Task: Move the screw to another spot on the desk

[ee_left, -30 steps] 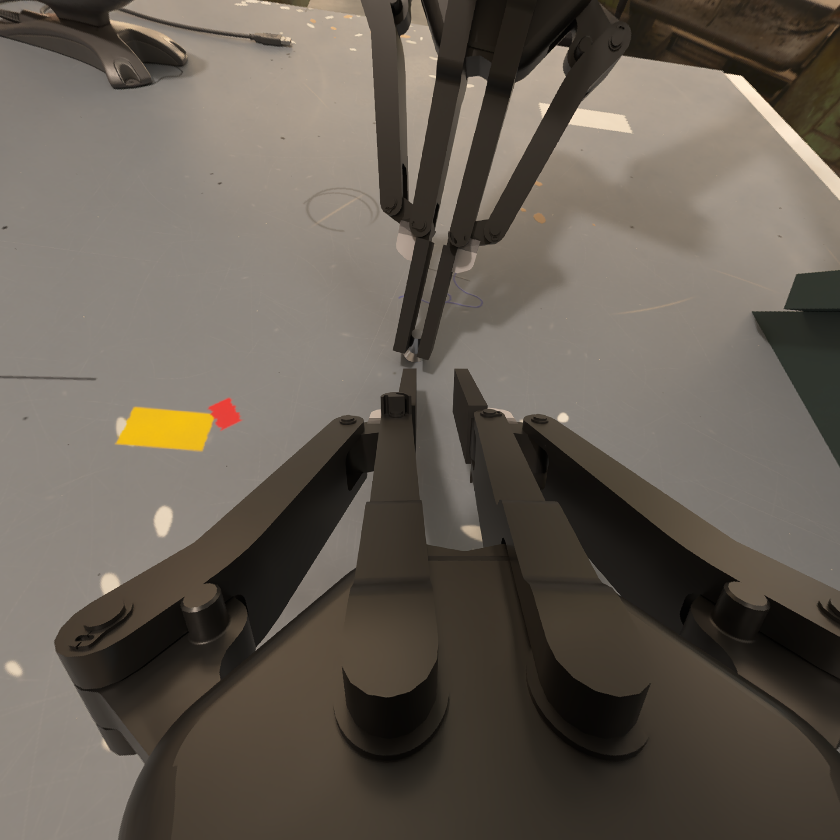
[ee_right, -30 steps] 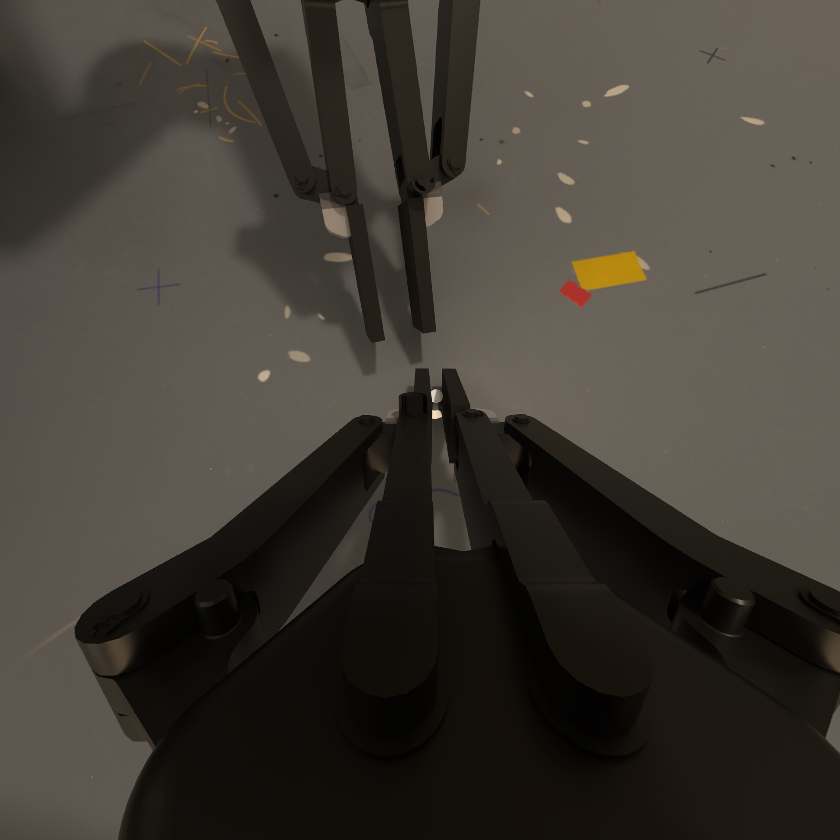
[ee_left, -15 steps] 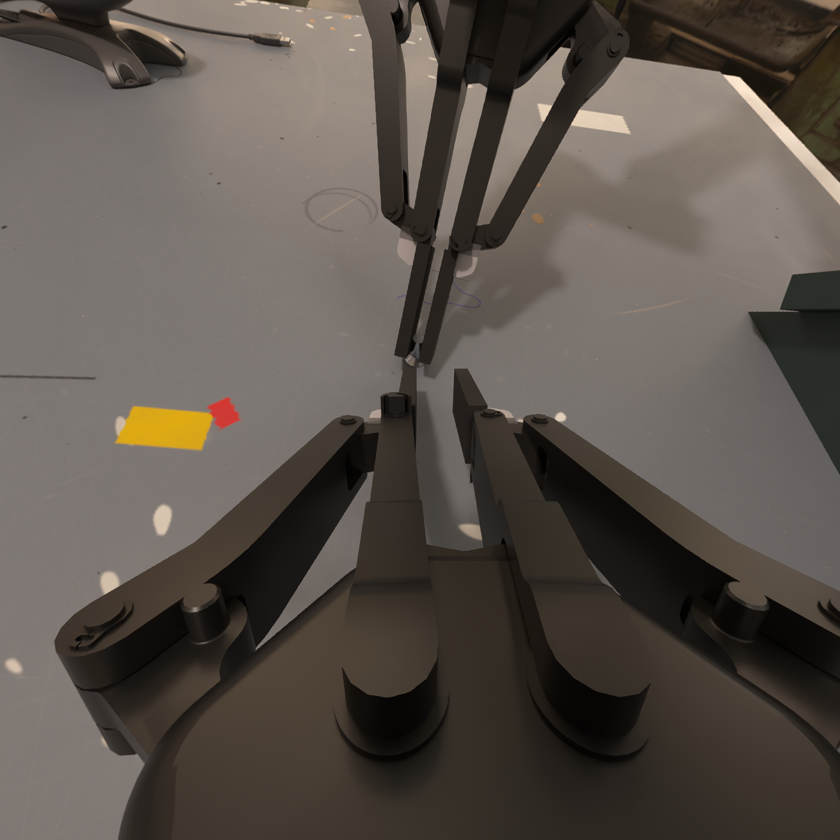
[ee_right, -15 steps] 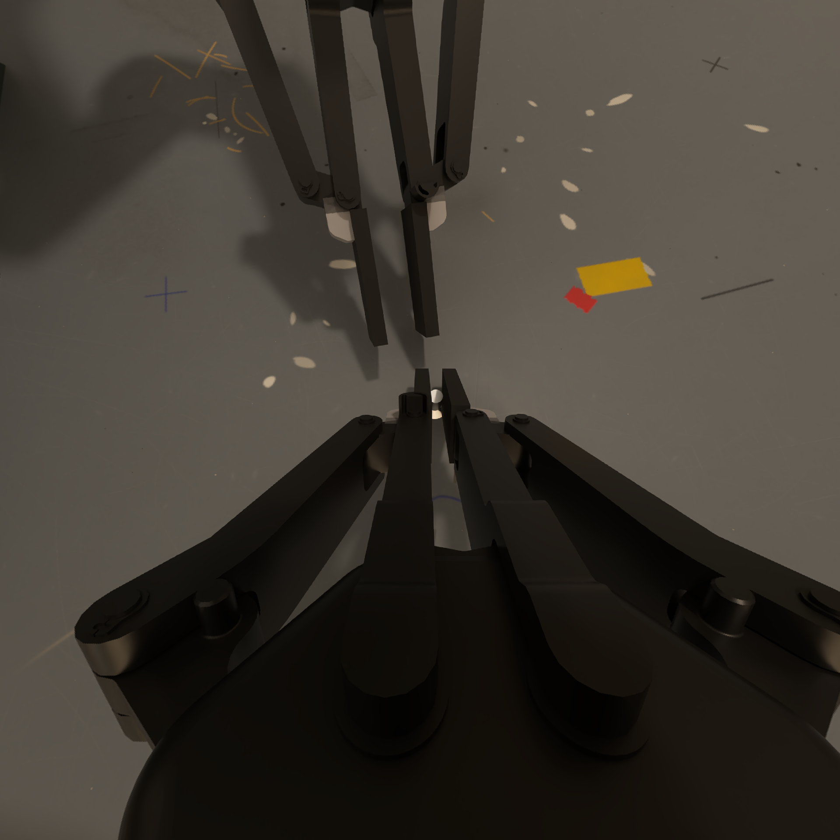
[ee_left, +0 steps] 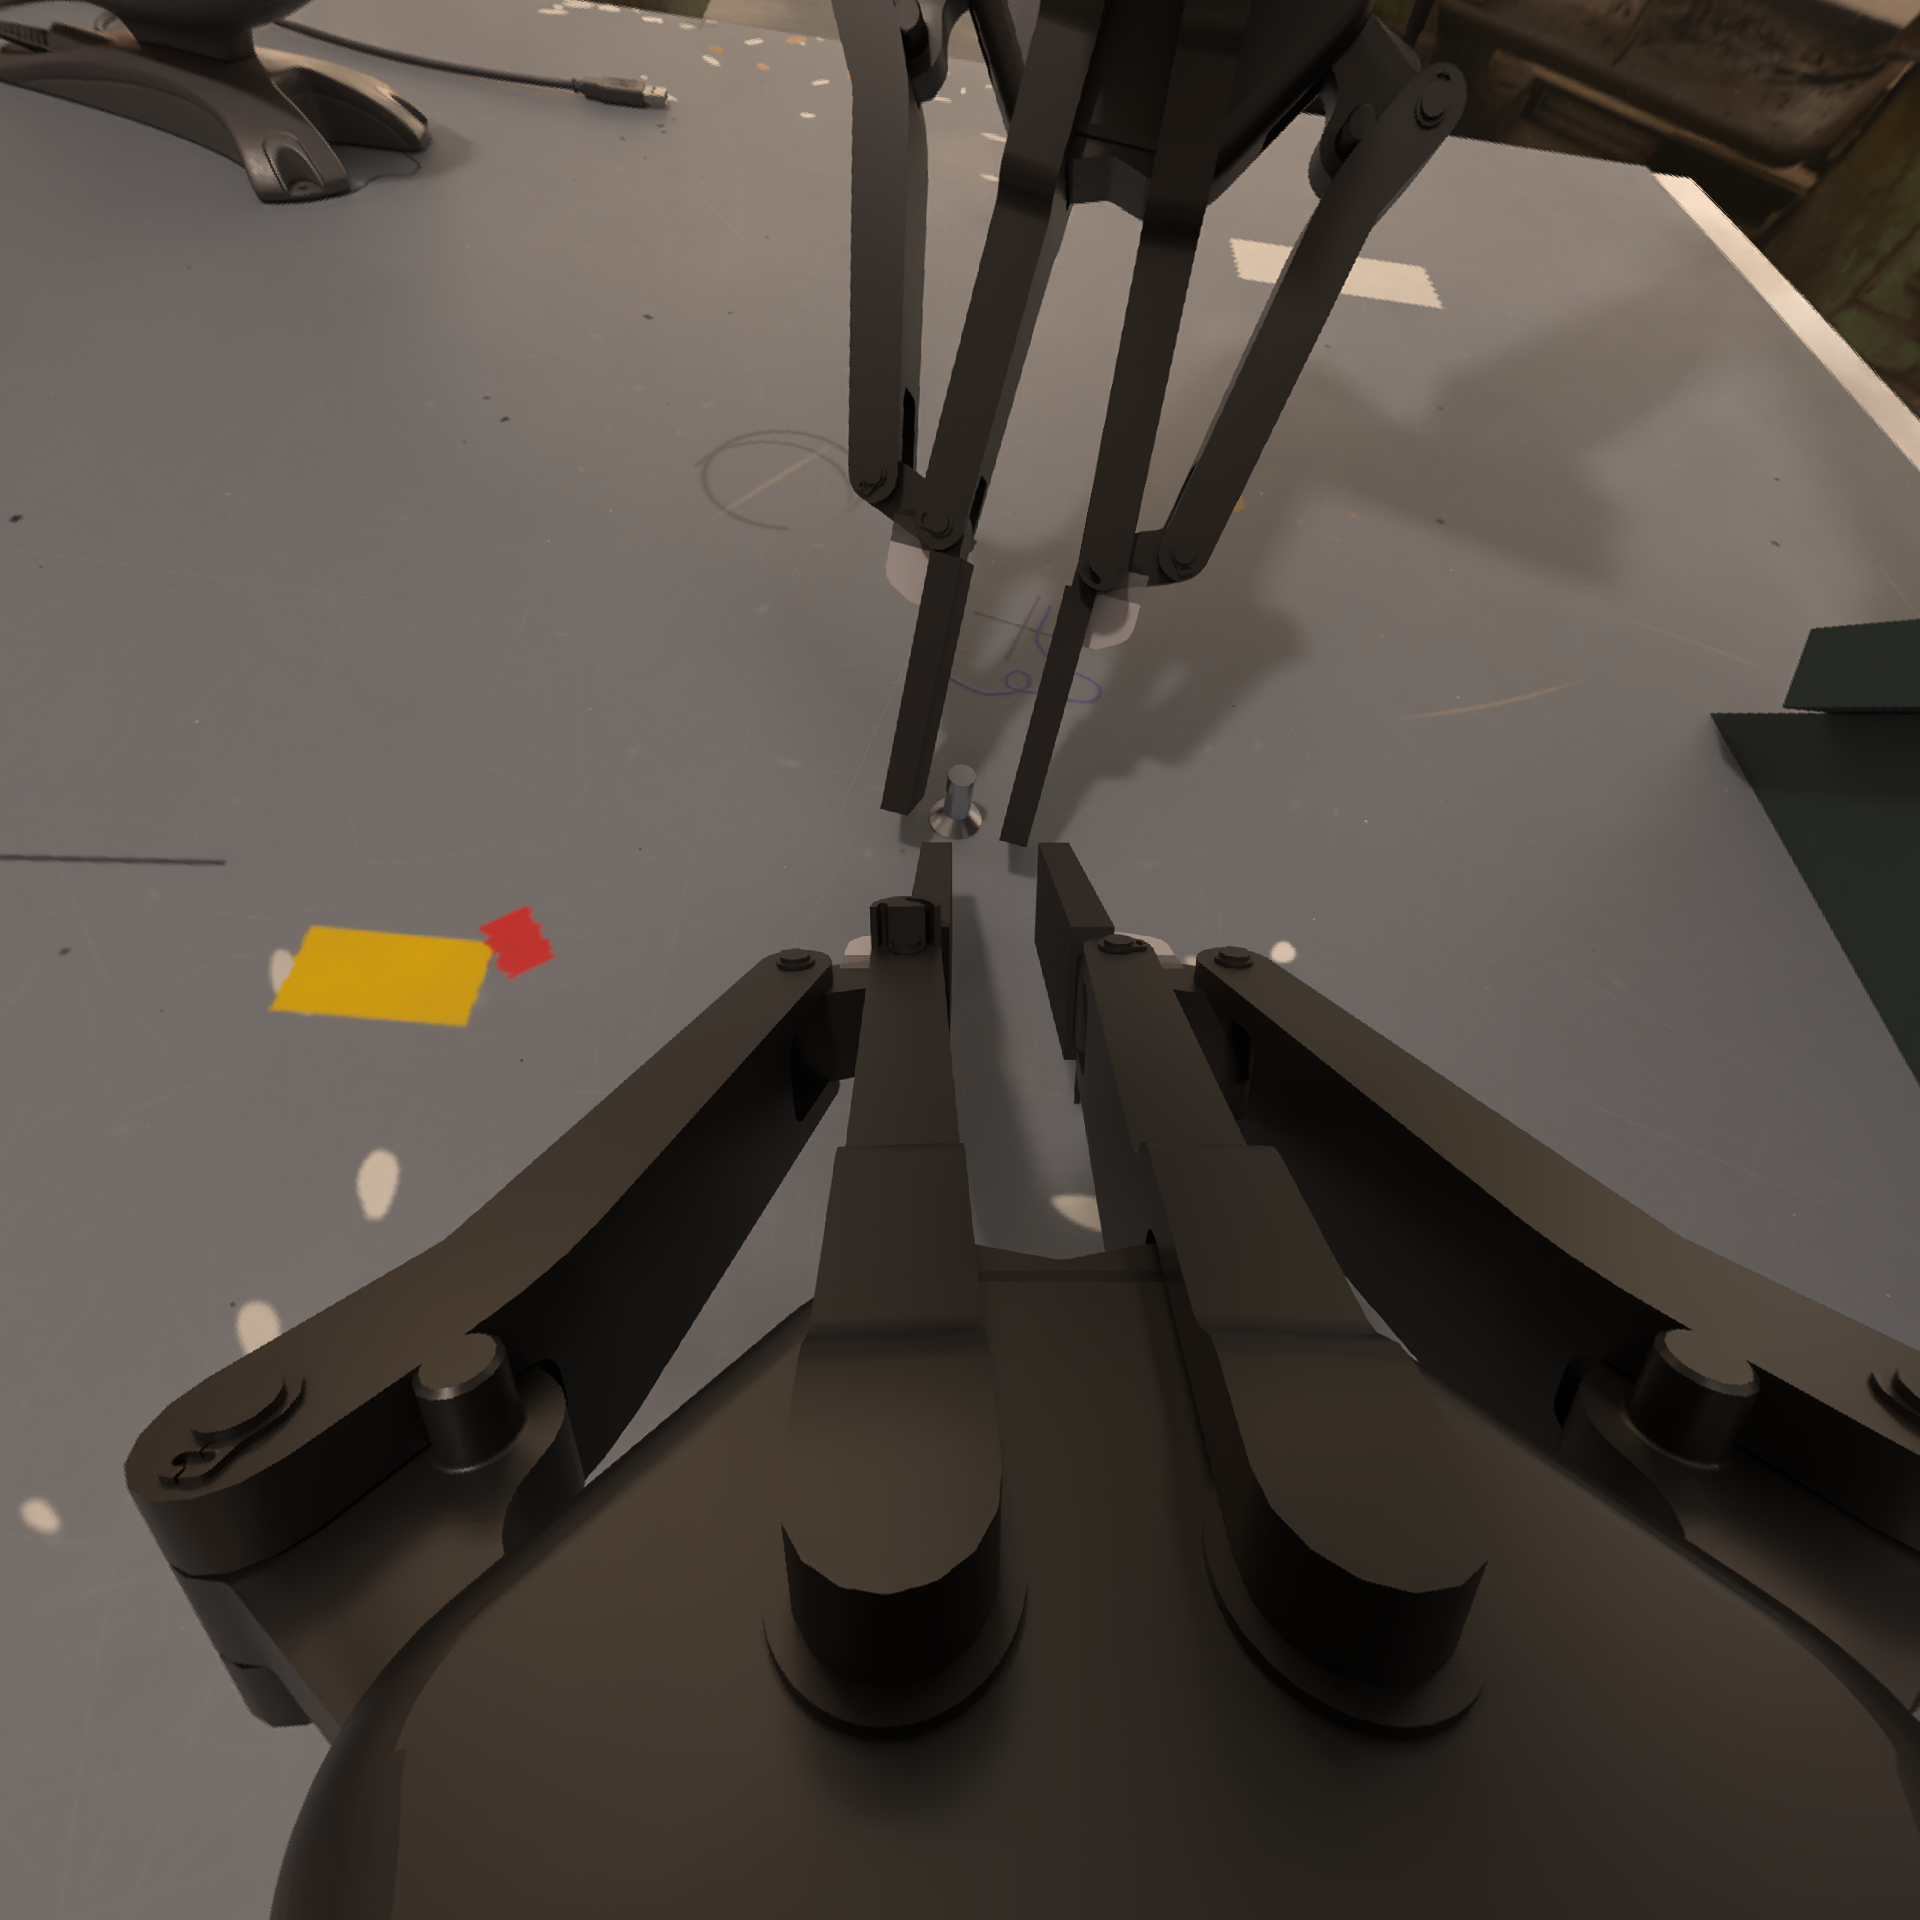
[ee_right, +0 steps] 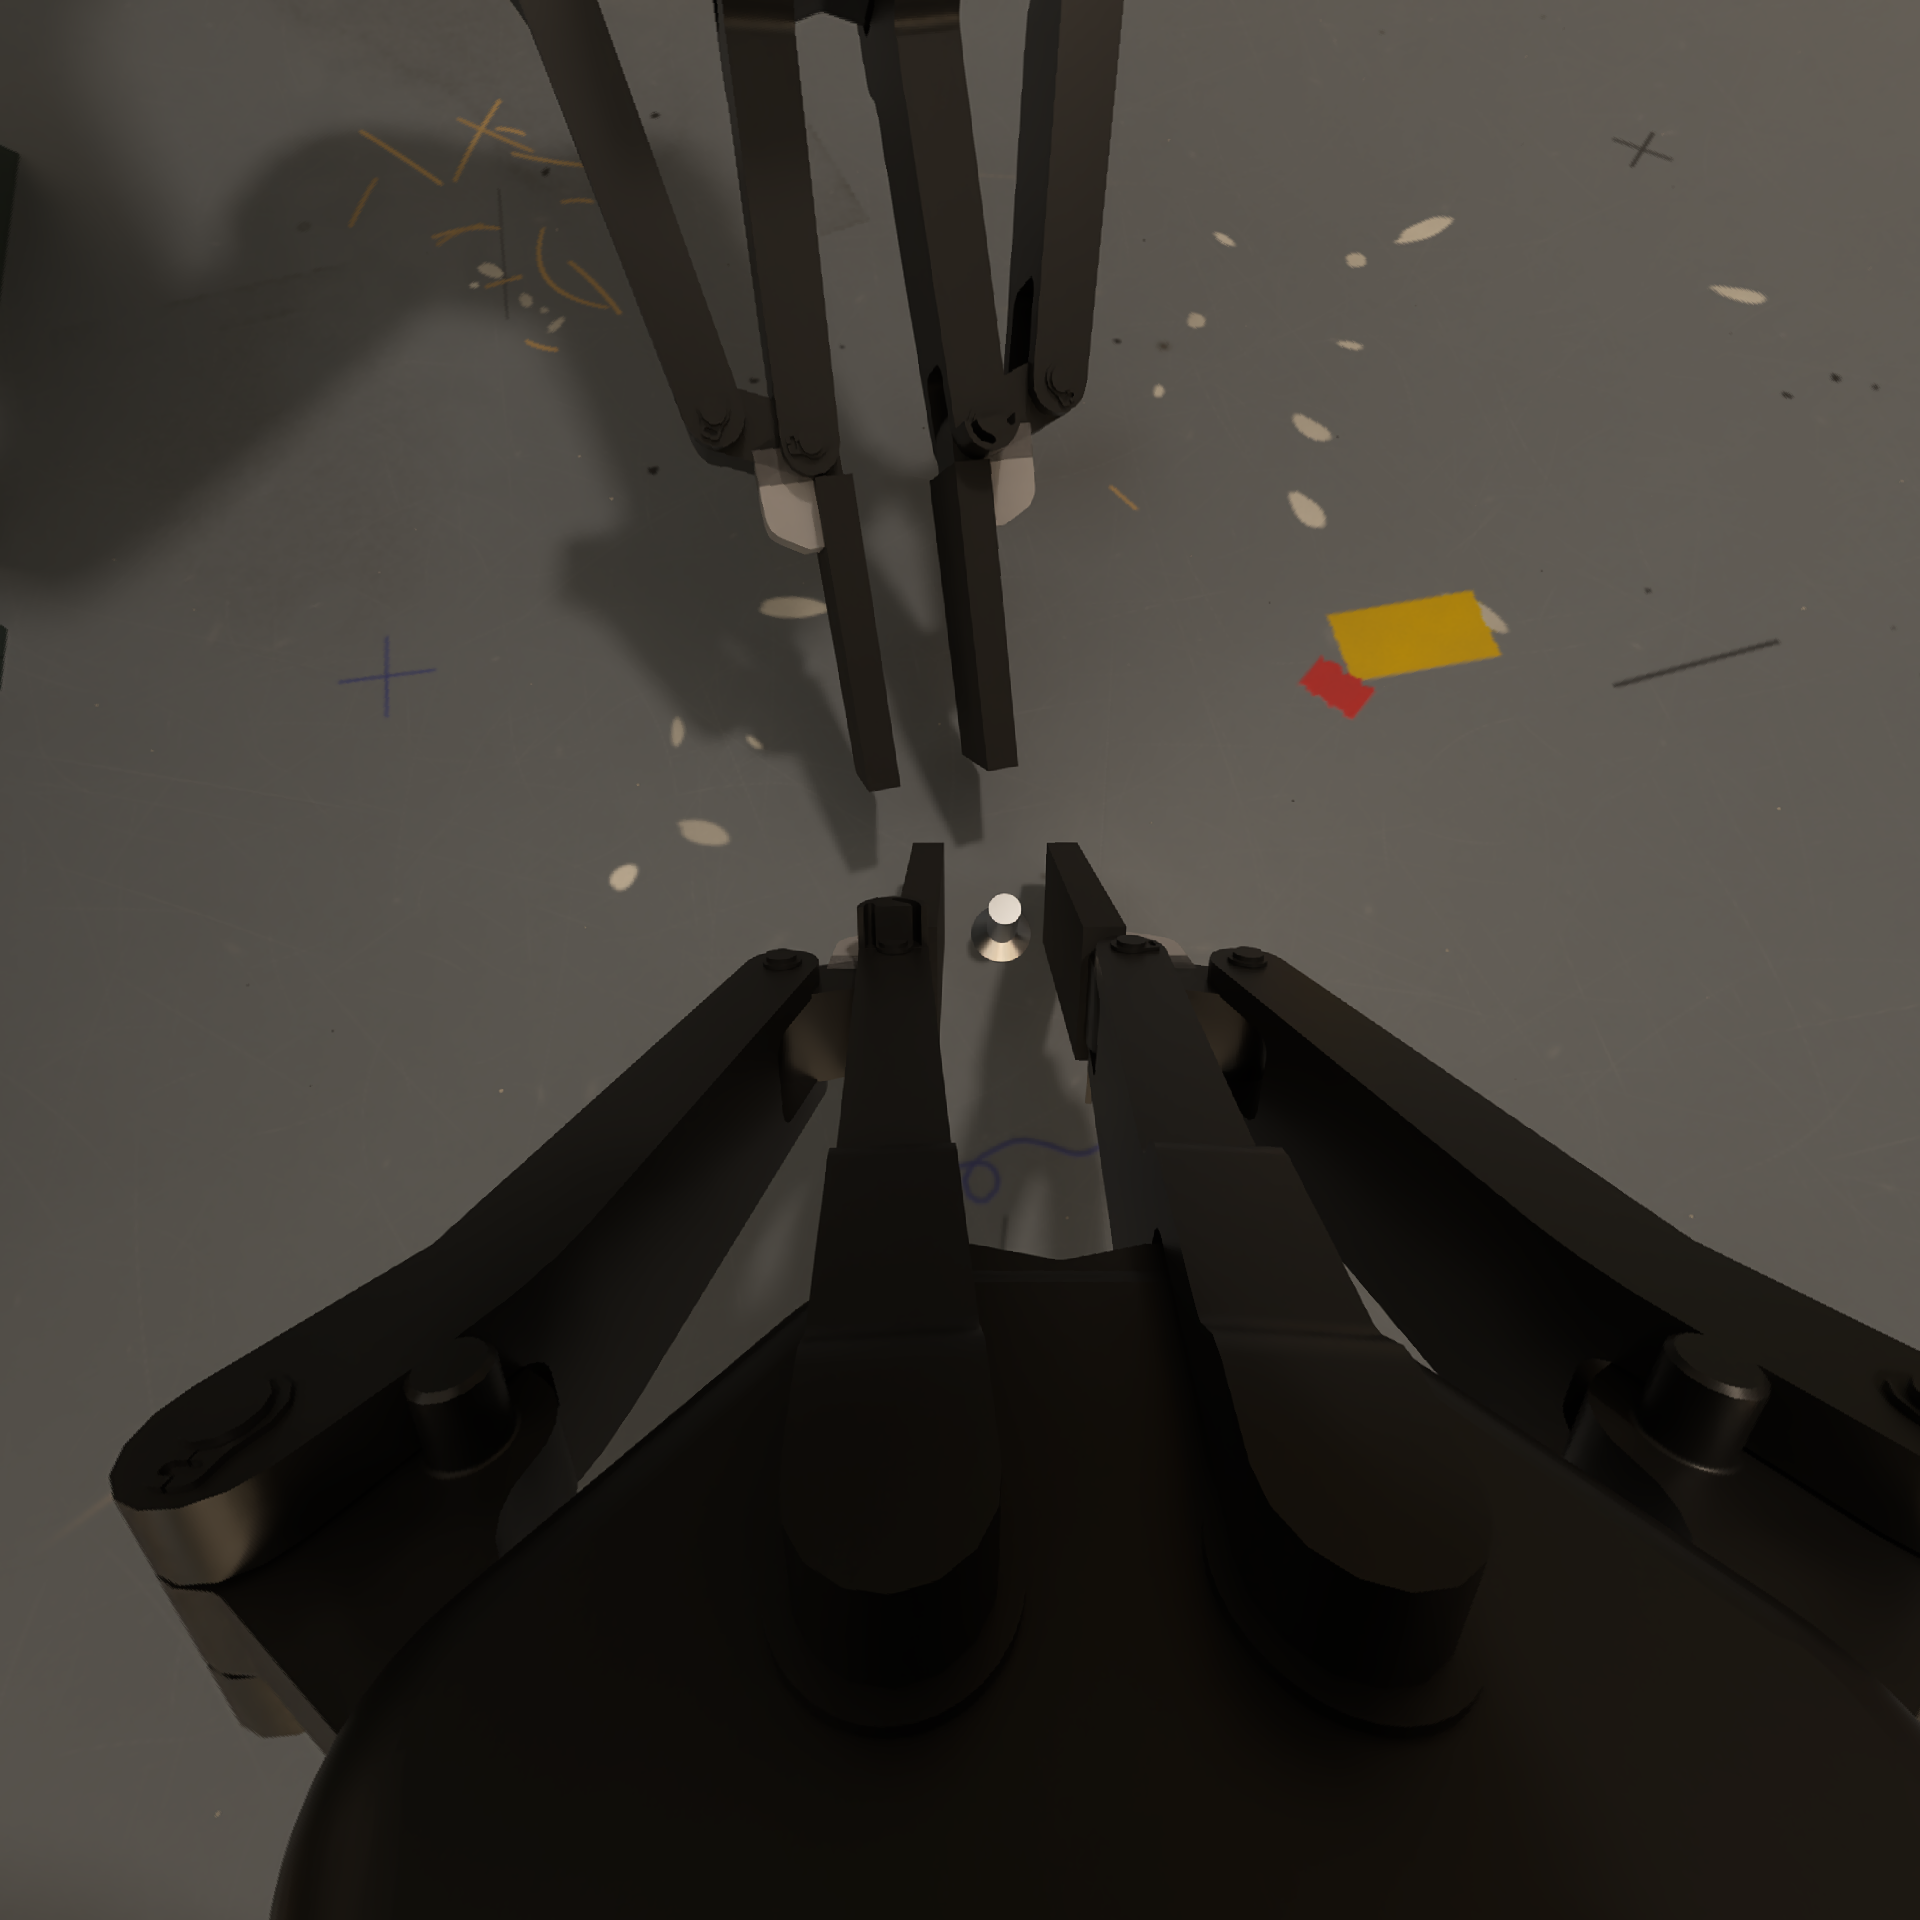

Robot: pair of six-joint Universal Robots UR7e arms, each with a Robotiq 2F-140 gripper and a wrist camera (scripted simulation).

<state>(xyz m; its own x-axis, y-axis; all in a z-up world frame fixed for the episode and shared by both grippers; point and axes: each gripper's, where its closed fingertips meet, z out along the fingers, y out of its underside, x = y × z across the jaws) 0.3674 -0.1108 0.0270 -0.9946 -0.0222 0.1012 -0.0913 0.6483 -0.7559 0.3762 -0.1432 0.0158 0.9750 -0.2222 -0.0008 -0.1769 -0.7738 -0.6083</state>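
One screw [ee_right: 1003,928] stands head-down on bench [ee_right: 312,935], shank up, between spread fingers of right hand [ee_right: 995,847], untouched. Left hand [ee_left: 992,847] empty, parted, at 12 o'clock. Likely light, rigid, slick, tippy; pinch shank.

You see the worktop [ee_left: 416,520] evenly lit on the left; the right view is dim, with soft shadows and wide-angle bending at the edges.

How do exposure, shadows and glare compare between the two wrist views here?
Left wrist view: bright, bluish desk, screw evenly lit. Right wrist view: much darker, heavy arm shadow at upper left, a blown-out highlight on the screw's tip. Both show wide-angle stretching at the edges.
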